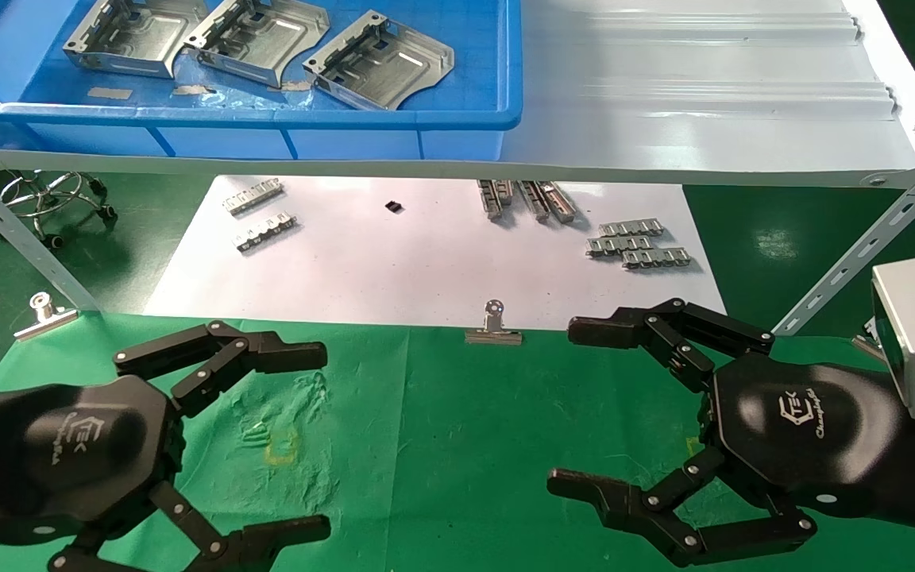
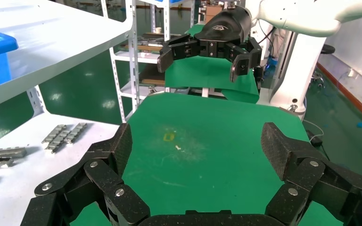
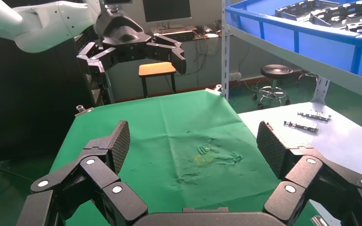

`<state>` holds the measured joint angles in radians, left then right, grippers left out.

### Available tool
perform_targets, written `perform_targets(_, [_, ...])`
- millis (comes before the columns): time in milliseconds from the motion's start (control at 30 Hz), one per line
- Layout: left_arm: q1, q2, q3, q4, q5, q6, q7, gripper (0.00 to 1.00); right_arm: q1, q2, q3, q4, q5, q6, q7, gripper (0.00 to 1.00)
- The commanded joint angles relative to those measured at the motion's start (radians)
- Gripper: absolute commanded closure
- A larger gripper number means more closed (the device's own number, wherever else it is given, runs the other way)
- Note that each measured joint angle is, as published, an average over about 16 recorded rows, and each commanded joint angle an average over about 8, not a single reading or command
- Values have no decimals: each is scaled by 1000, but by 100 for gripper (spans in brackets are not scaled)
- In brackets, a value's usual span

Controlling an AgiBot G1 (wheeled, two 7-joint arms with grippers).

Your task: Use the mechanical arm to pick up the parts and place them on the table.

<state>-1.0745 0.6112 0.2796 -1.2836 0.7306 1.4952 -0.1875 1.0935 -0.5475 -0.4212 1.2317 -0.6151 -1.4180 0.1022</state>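
Observation:
Three shiny silver brackets lie in a blue bin (image 1: 457, 119) on the shelf: one at the left (image 1: 136, 36), one in the middle (image 1: 259, 36), one at the right (image 1: 382, 67). They also show in the right wrist view (image 3: 330, 12). My left gripper (image 1: 310, 441) is open and empty over the green cloth table (image 1: 442, 445), at the left. My right gripper (image 1: 577, 409) is open and empty at the right. Both face each other across the table. The left wrist view shows its fingers (image 2: 122, 148) spread wide, the right wrist view likewise (image 3: 118, 143).
A pale grey metal shelf (image 1: 704, 95) carries the bin. Under it a white paper sheet (image 1: 394, 262) holds several small ridged metal strips (image 1: 636, 246). Silver binder clips (image 1: 494, 326) sit at the cloth's far edge. A yellowish mark (image 1: 283, 451) is on the wrinkled cloth.

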Motion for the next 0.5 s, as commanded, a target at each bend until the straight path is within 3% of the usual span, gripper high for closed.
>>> perform_targets(33, [0,0,0,0,0,0,0,0,0,0,0,0,0,0,0,0])
perform_targets(367, [0,0,0,0,0,0,0,0,0,0,0,0,0,0,0,3])
perform_targets(400, [0,0,0,0,0,0,0,0,0,0,0,0,0,0,0,10])
perform_targets(500, [0,0,0,0,0,0,0,0,0,0,0,0,0,0,0,47])
